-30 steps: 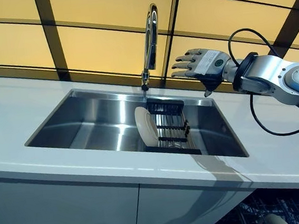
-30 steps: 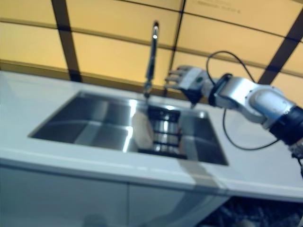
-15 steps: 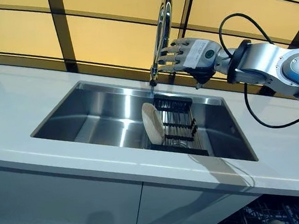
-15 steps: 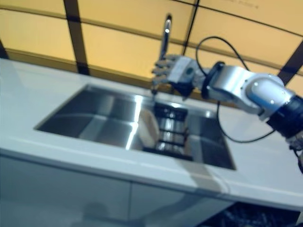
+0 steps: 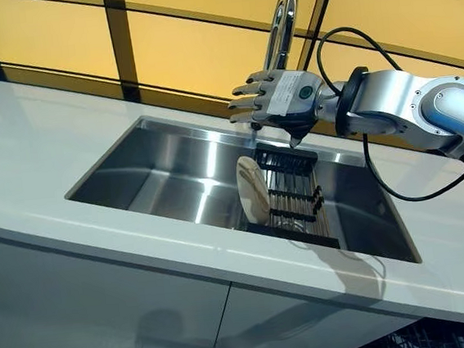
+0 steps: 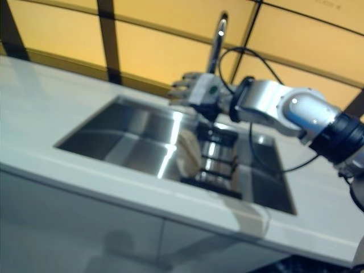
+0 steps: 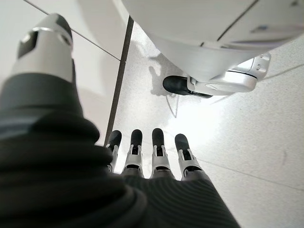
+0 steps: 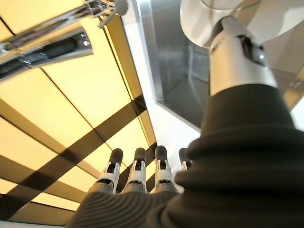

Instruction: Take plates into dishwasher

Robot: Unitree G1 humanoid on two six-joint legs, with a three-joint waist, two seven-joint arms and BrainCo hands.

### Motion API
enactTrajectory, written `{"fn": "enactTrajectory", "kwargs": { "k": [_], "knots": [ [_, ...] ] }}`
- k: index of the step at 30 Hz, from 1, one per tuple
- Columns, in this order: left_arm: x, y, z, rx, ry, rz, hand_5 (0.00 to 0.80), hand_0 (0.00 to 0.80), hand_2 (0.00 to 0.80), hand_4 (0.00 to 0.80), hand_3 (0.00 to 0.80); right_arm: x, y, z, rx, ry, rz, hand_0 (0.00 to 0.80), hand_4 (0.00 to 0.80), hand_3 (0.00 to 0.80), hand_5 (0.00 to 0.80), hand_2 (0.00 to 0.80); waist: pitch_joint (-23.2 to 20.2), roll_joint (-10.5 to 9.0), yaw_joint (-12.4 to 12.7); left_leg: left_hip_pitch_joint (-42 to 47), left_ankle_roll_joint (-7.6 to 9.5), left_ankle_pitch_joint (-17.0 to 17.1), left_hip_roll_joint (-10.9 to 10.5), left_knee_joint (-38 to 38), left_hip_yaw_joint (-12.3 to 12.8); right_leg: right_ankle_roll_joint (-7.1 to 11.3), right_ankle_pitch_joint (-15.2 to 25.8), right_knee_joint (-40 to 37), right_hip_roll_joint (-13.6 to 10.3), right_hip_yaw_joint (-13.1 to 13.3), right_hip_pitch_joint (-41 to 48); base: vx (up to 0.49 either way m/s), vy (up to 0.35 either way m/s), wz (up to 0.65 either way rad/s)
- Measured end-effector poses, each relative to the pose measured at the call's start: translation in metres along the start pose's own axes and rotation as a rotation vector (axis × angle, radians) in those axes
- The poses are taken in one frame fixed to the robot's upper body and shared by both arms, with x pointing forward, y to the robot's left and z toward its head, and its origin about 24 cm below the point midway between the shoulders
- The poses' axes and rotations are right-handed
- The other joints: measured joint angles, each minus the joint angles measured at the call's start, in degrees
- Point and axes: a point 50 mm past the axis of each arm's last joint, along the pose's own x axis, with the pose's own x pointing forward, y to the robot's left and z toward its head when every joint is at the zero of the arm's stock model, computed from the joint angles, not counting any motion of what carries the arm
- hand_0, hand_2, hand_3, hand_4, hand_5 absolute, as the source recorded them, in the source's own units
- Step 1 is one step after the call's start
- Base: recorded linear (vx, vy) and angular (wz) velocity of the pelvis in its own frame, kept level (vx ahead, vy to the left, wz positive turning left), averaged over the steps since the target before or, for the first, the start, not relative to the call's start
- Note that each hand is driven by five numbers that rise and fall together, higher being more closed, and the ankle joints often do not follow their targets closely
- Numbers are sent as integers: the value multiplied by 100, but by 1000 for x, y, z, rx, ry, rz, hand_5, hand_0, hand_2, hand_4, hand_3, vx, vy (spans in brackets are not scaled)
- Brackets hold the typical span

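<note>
Cream plate standing on edge at the left end of a black wire rack, down in the steel sink, right of centre in the left eye view. Just below the right hand, apart from it, not touched by the fingers. In the right wrist view, plate rim showing past the thumb, with clear space between.

Right hand reaching in from the right edge of the frame, held level above the rack's far end, back of the hand upward, fingers stretched out straight toward the left and slightly spread, grasping nothing (thumb hanging down toward the rack). Just in front of the tall chrome tap at top centre.

Left hand seen only in its own wrist view, hanging low over a pale speckled floor, fingers straight and relaxed, empty.

White worktop wrapping the sink, running from left edge to lower right; plain white cabinet fronts along the bottom. Behind, across the top of the frame, amber-yellow wall panels divided by dark strips.
</note>
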Motion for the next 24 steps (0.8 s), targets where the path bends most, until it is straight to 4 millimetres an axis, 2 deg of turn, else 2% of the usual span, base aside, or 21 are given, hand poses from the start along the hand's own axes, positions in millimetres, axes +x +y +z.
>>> {"fn": "enactTrajectory", "kwargs": {
  "k": [8, 15, 24],
  "knots": [
    [0, 2, 3, -9, -12, 5, 0, 0, 0, 0, 0, 12, -5, 12, 5, -50, 1, 0, 0, 0, 0, 0, 203, -73, 98, -174, -39, 15, 9, 19, -86, 3, -5, 0, 10, -59, -107, -45, -3, 5],
    [1, 8, 7, -25, -24, 19, 0, 0, 0, 0, 0, 14, -4, 16, -8, -70, 32, 0, 0, 0, 0, 0, 345, -184, 133, -317, -40, 37, 11, 50, -157, -8, 2, 4, 16, -119, -222, -15, -7, 4],
    [2, 12, 17, -31, -61, 29, 0, 0, 0, 0, 0, 14, -1, 18, -37, -75, 87, 0, 0, 0, 0, 0, 500, -208, 143, -407, -45, 49, 11, 63, -194, -19, 9, 5, 18, -145, -282, -11, -9, 3]
  ]
}}
